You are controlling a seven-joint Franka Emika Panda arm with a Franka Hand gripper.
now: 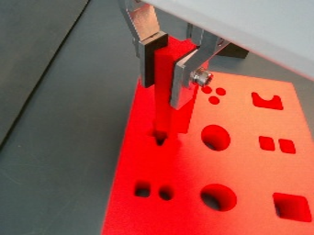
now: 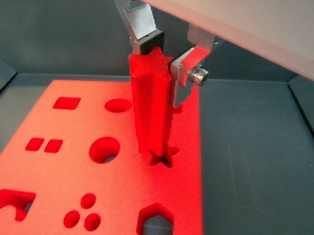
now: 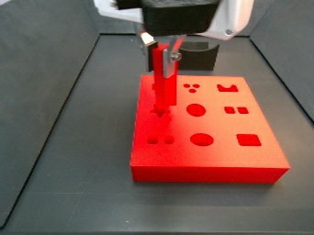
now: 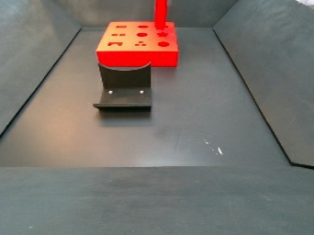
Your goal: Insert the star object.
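Note:
The star object (image 2: 150, 101) is a long bright red rod with a star-shaped section. It is held upright, with its lower end just above the star hole (image 2: 160, 158) near one edge of the red block (image 3: 221, 147). My gripper (image 2: 163, 66) is above the block, its two silver fingers closed on the rod's upper end in both wrist views (image 1: 166, 87). A side view shows the rod (image 3: 161, 78) hanging straight down from the gripper (image 3: 163, 50). In a side view the rod (image 4: 160, 11) hangs above the block (image 4: 123, 41) and the gripper is cut off.
The block has several other shaped holes: round (image 1: 216, 139), square (image 1: 291, 207), paired squares (image 2: 44, 144). The dark fixture (image 4: 124, 87) stands on the floor beside the block. Dark walls enclose the grey floor (image 4: 160, 138).

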